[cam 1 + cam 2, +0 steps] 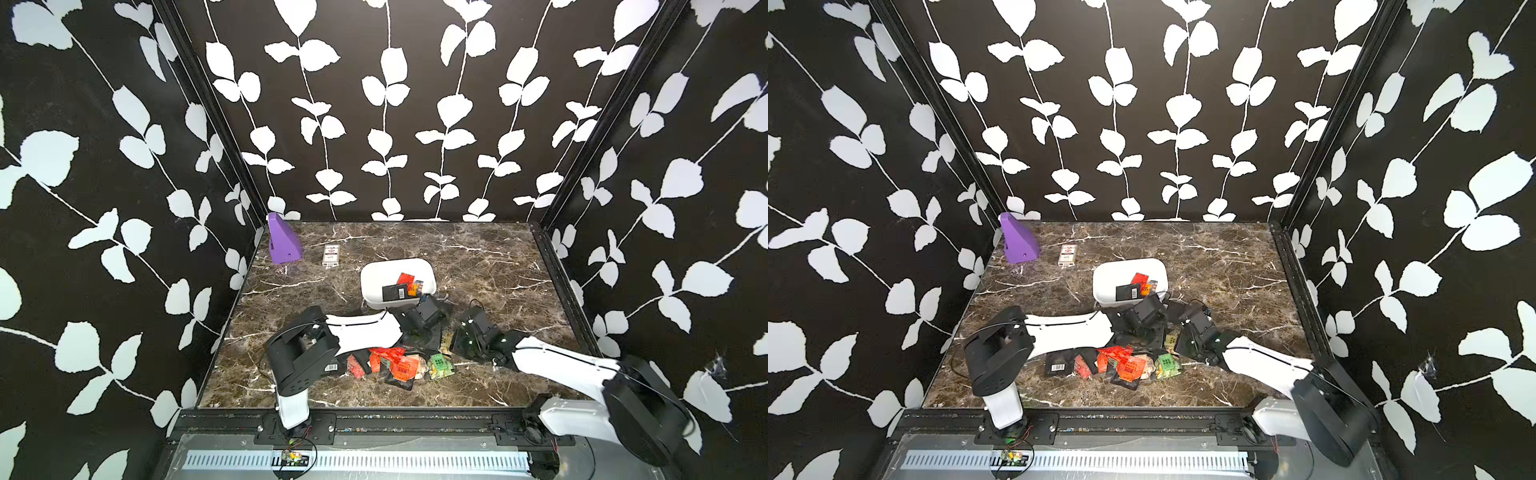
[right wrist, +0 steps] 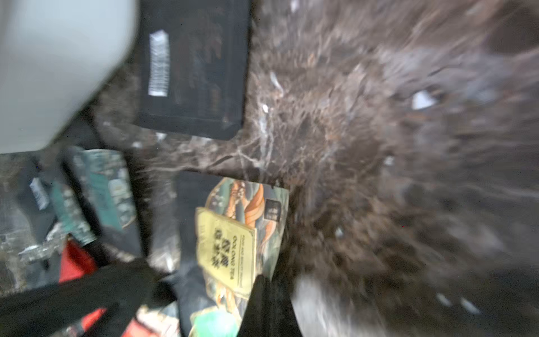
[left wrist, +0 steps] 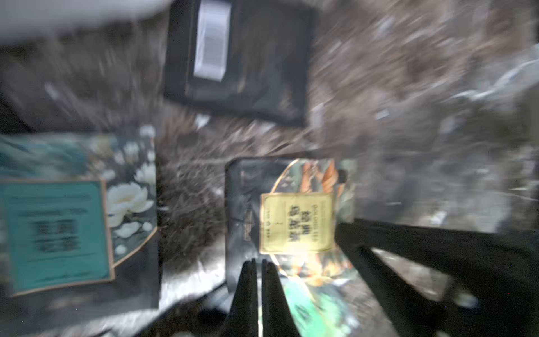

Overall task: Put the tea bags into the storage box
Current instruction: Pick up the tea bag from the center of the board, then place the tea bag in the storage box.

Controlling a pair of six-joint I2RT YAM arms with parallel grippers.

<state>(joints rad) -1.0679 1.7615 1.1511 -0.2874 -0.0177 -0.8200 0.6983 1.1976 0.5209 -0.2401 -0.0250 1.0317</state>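
The marble tabletop (image 1: 478, 257) carries the white box (image 1: 374, 286) at mid-frame in both top views. It stands open side up, with its long axis running left to right across the picture. A few tea bags (image 1: 405, 284) already lie in its right half. Most lie in a loose heap just below it, lower centre, partly under the arms.

At the heap's right end, between the two arms, lies a sachet (image 3: 294, 221) with a yellow label, printed face up. It is oblong, so it has a clear long axis. Its print seems to run in line with the left claw (image 3: 258, 264).

Both wrist views are blurred. The left claw is pinched tight, tips at one edge of this sachet. The right claw (image 2: 262, 281) is likewise closed, tips at another edge. Whether foil sits between either pair of tips cannot be told.

The step looks like picking this sachet up. To do it well, only one claw should hold it, by a thin bite on the edge. It should lift straight up clear of the neighbours and the other arm, carry it up the frame over the box's near wall, and let go low in the bare left half.
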